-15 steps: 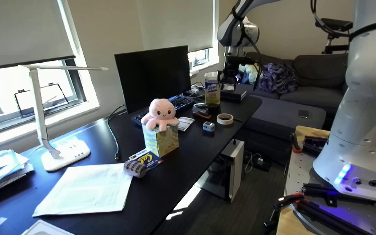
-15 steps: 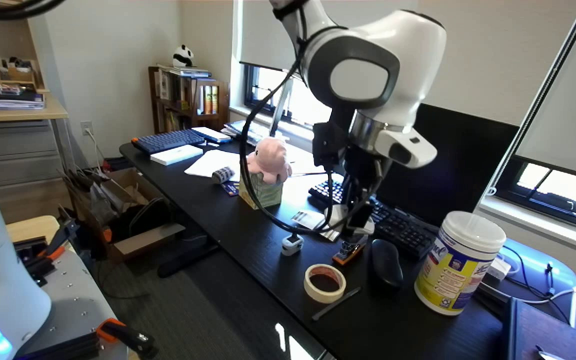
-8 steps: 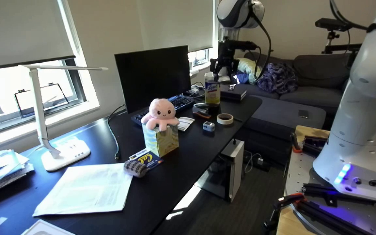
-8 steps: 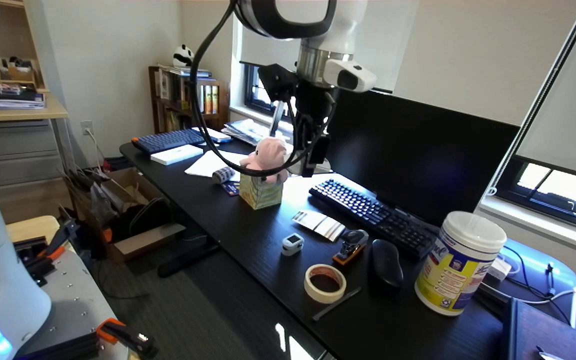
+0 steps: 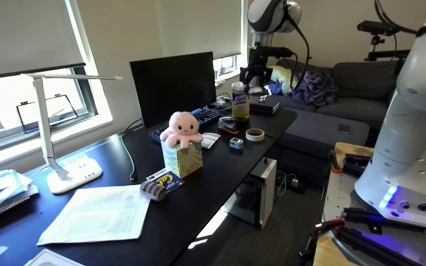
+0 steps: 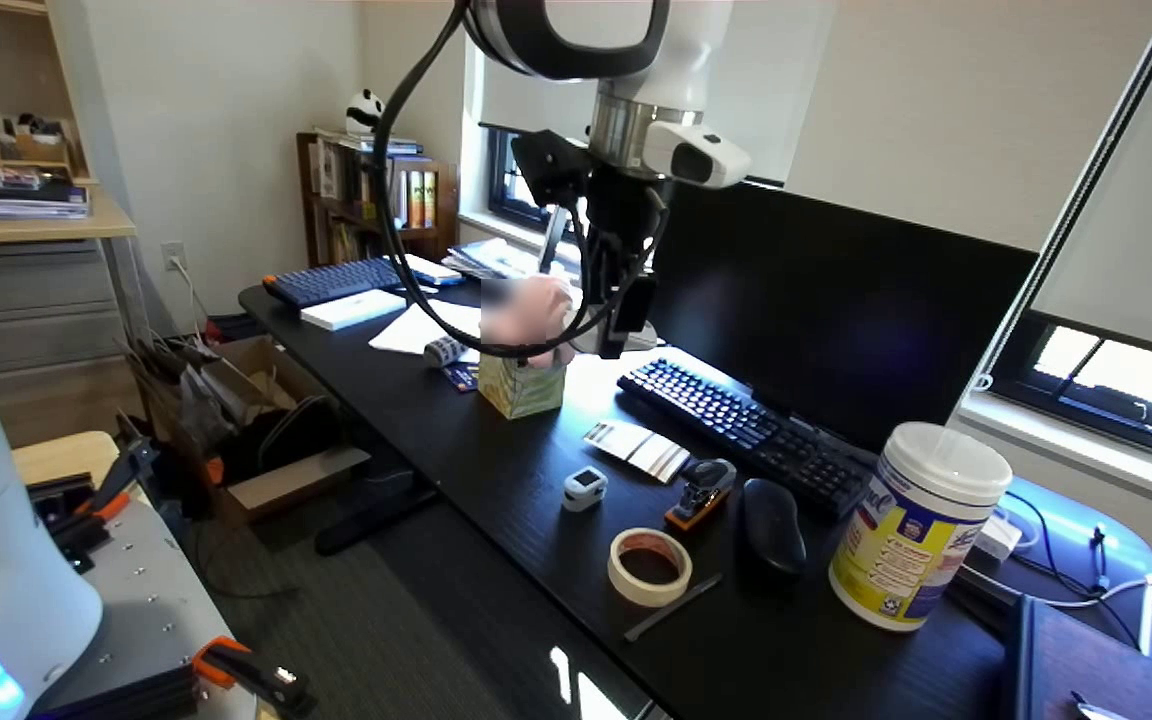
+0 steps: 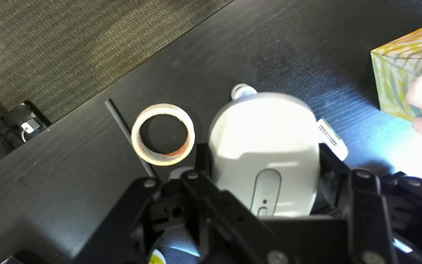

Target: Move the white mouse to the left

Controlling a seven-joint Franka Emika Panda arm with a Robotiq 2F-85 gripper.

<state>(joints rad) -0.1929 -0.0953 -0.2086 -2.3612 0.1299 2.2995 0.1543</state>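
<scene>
The white mouse (image 7: 266, 146) is up off the desk (image 7: 68, 183), clamped between the jaws of the gripper (image 7: 265, 157). Only the wrist view gives its smooth, rounded shell and slim oblong inset clearly; in an exterior view it is a pale patch under the gripper. Seen from the wrist, it covers most of a white gadget (image 7: 243, 90) and part of a card (image 7: 332, 139). Near these lies the tape (image 7: 162, 110), a cream ring, with a thin grey rod (image 7: 117, 117) along its edge. In an exterior view a black mouse (image 6: 773, 525) rests between the stapler (image 6: 702, 492) and the tall can (image 6: 911, 540). Both exterior views show a soft pink plush (image 5: 183, 125) on a box (image 5: 190, 160) printed with yellow-green swirls; in an exterior view a black cable (image 6: 382, 180) loops across it. An exterior view also takes in the white lamp (image 5: 43, 118), some paper (image 5: 94, 214) and a dark sofa (image 5: 361, 83).
</scene>
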